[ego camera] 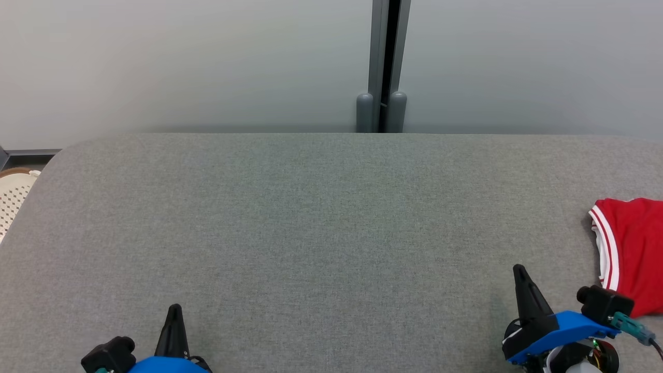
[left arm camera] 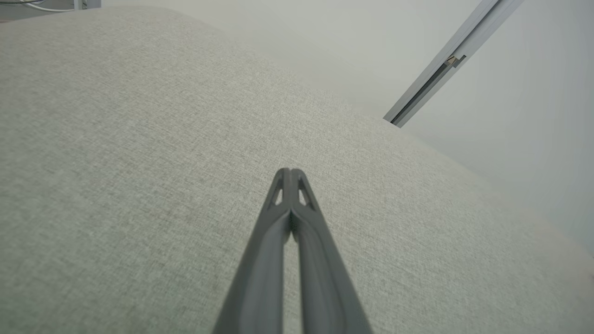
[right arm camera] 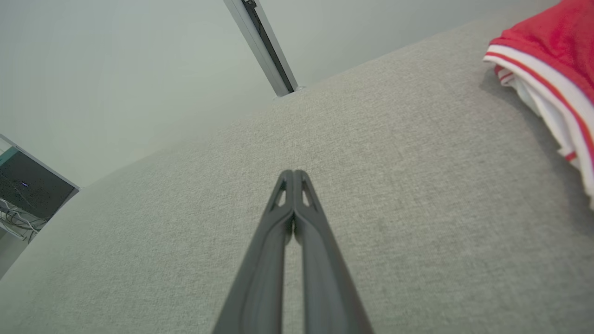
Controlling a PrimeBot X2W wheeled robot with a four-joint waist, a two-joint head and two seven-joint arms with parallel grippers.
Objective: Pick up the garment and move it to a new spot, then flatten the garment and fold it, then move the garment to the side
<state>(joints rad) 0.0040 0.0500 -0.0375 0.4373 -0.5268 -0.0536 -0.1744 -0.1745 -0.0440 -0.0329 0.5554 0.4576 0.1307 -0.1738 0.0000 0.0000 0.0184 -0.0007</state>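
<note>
- garment (ego camera: 634, 254): red with white and red striped trim, lies bunched on the grey table (ego camera: 311, 223) at the far right, partly cut off by the edge of the head view
- right gripper (ego camera: 518, 270): lower right, fingers pressed together, nothing between them, near the garment's left edge but apart from it
- left gripper (ego camera: 175, 310): lower left, fingers together, holds nothing, well apart from the garment
- right wrist view: closed tips over the grey fabric, garment at upper right
- left wrist view: closed tips over the grey fabric
- pale wall (ego camera: 181, 62) behind the table, grey rail (ego camera: 383, 67) running up it
- pale perforated basket (ego camera: 13, 194) at the left edge
</note>
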